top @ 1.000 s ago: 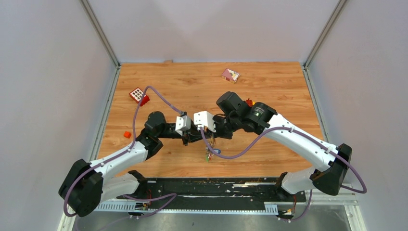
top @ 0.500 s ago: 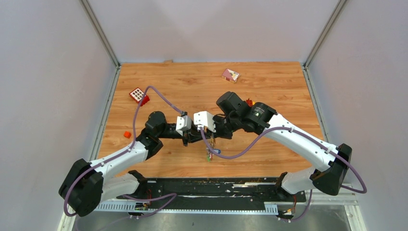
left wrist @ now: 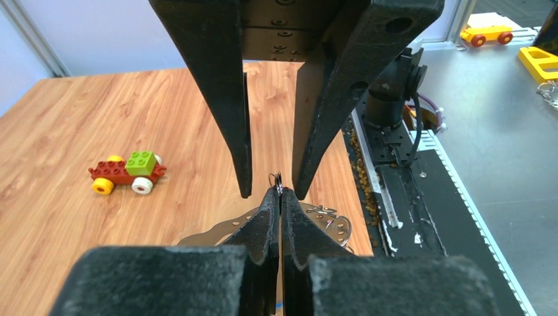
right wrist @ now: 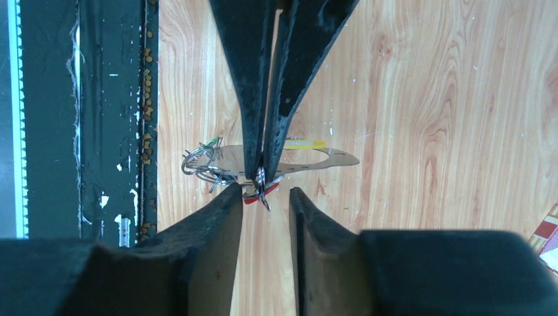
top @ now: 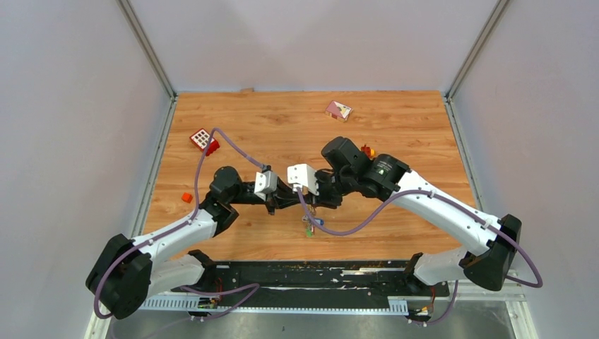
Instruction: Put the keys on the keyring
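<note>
The keyring (right wrist: 332,158), keys (right wrist: 252,199) clustered against it, sat just beyond the black rail (right wrist: 112,131), under the left gripper (left wrist: 279,194) clenched on a small wire ring (right wrist: 261,179) and the slack, parted right gripper (right wrist: 264,191), open table (right wrist: 428,99) farther from the rail

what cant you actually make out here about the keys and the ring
- Top view: keys too small to count; the grip itself hides under the wrist cameras.
- Left wrist view: keyring mostly behind the left pincer.
- Right wrist view: whether any key is threaded, as the left pincer covers the join.
</note>
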